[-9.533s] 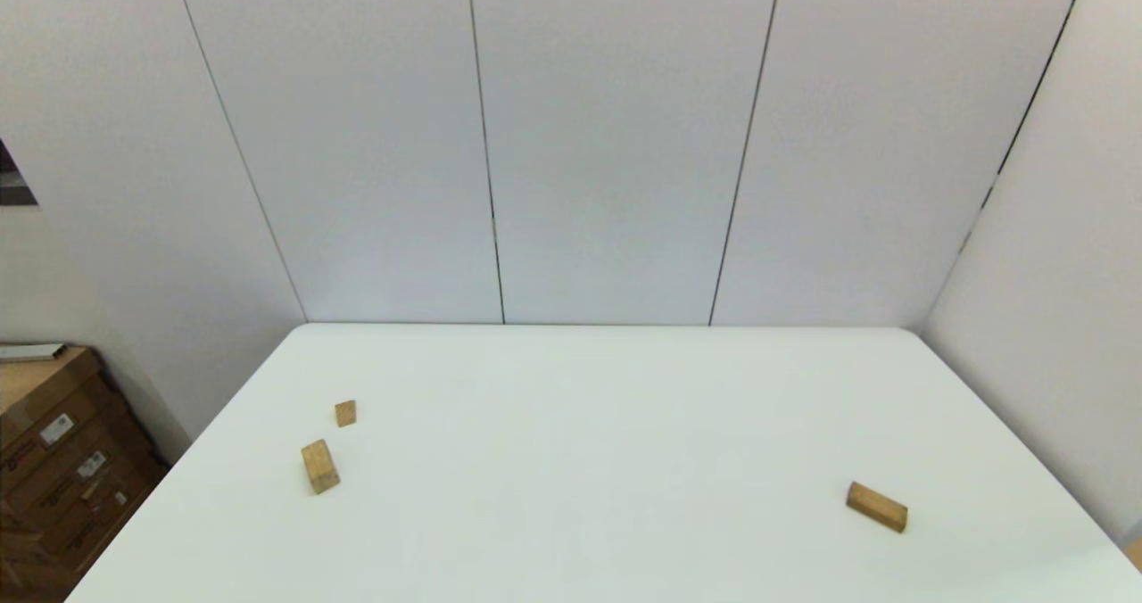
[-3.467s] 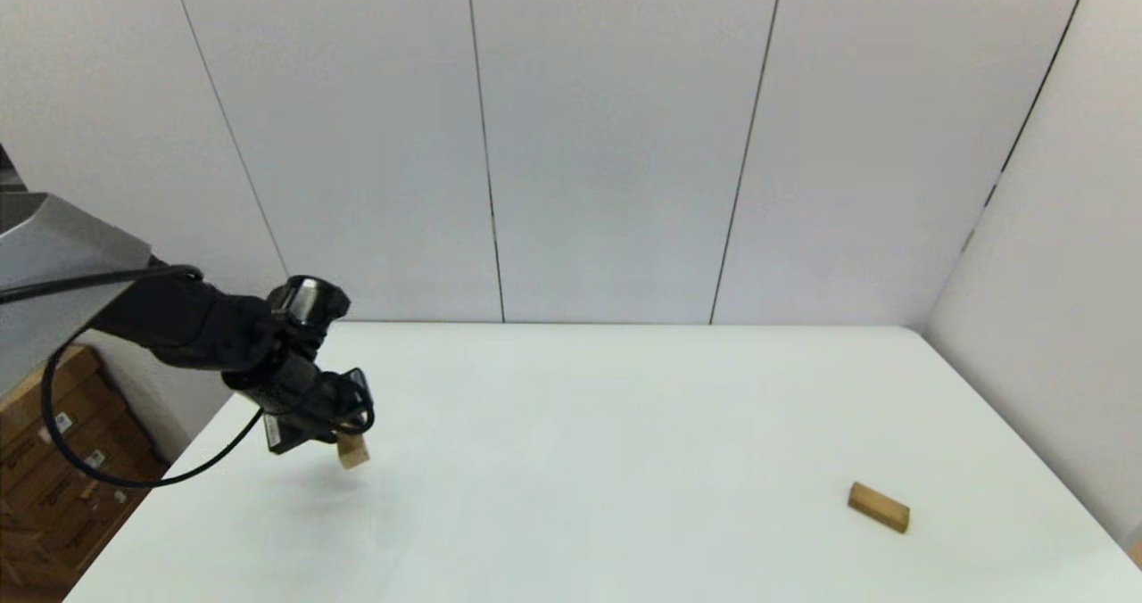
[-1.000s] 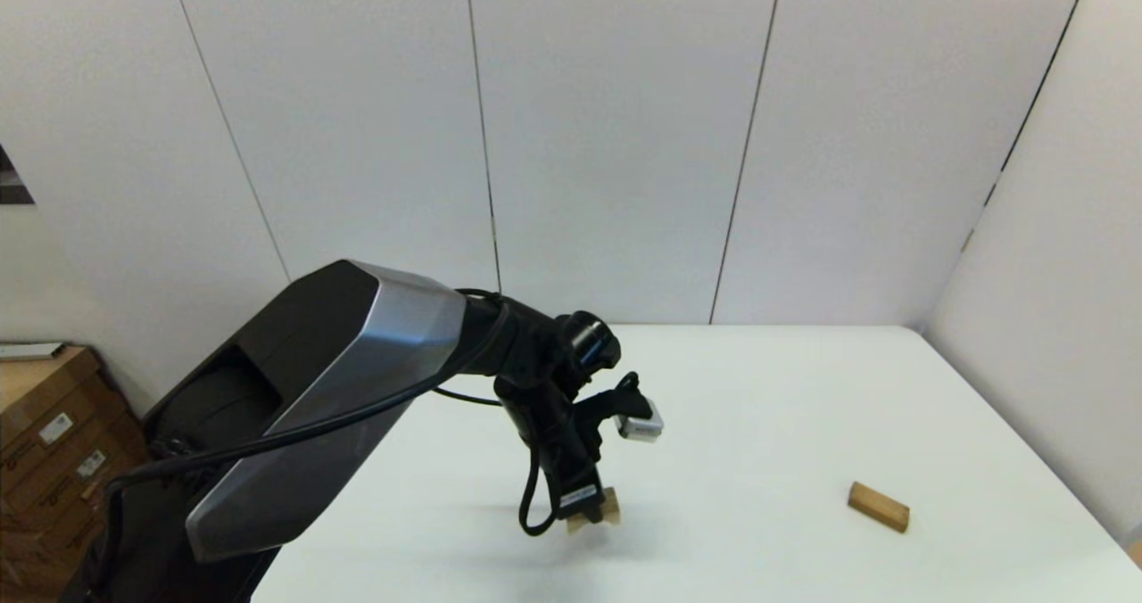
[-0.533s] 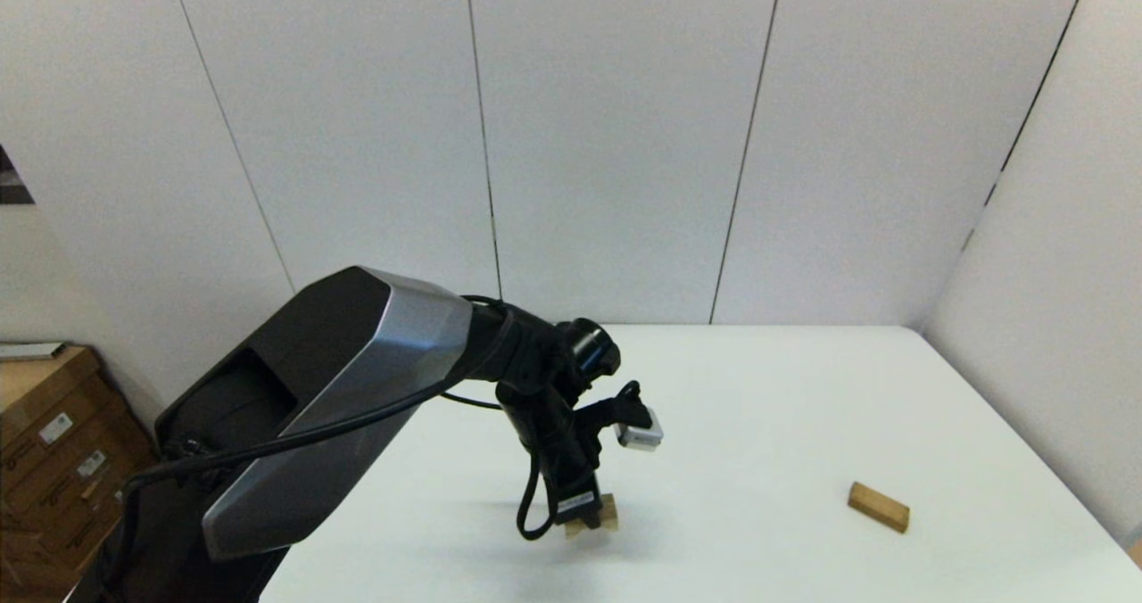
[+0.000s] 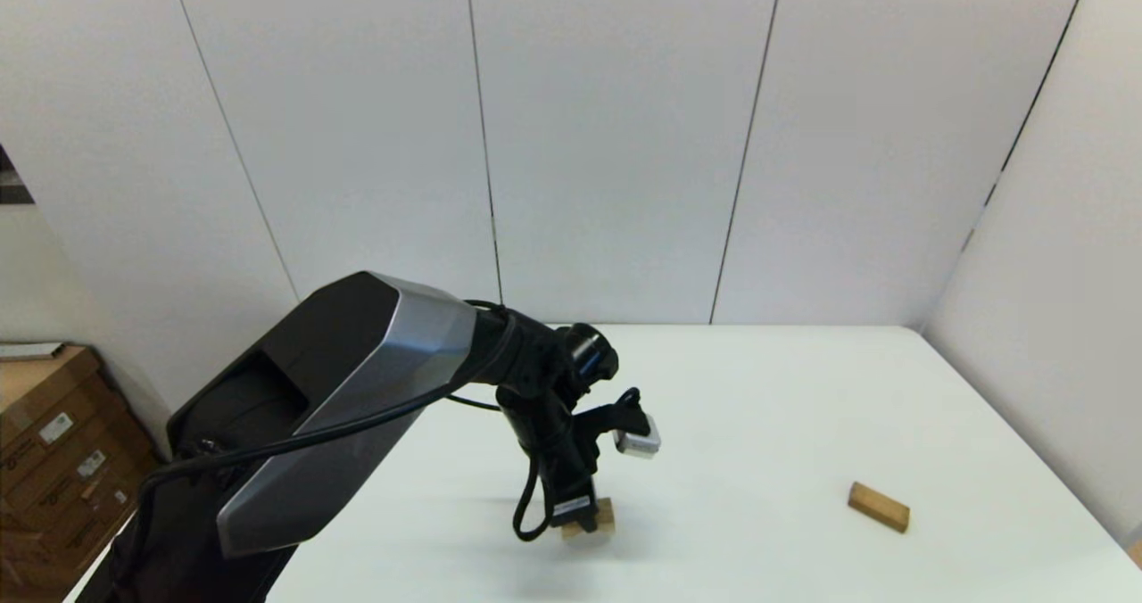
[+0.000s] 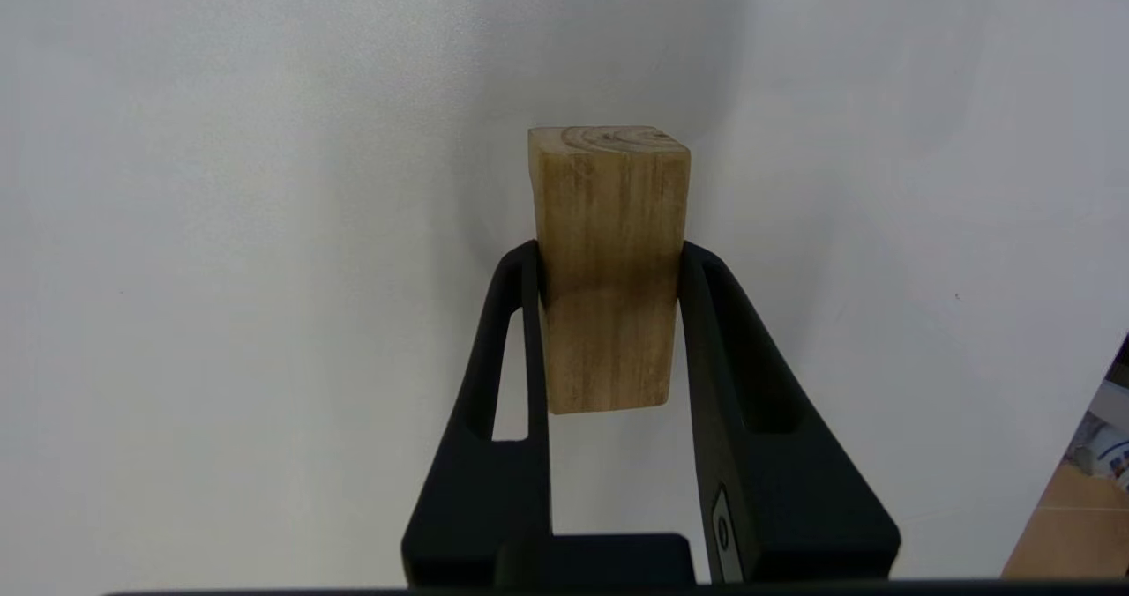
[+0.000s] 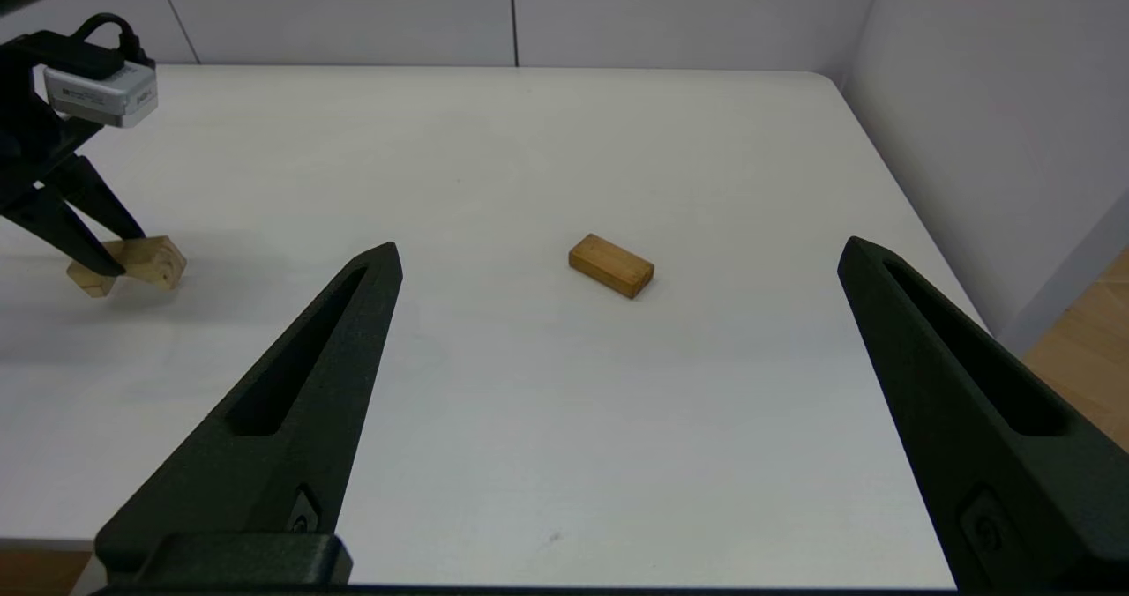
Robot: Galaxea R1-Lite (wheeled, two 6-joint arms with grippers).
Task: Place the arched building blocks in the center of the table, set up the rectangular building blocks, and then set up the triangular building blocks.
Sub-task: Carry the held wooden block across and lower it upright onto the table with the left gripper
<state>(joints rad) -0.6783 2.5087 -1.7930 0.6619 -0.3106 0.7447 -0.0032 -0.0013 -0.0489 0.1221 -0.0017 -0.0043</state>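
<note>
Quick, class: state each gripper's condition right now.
Left gripper: shut on the arched block, low over the table.
Right gripper: open, holding nothing.

No legible text, brand, number or sign is to be made out in any view. White labels are seen on the cardboard boxes (image 5: 53,460) beside the table, and a small white sticker is carried on the left gripper (image 5: 580,524), but the print on each is too small to be read. A small marking is borne on one finger (image 6: 721,530) in the left wrist view; it cannot be deciphered.
</note>
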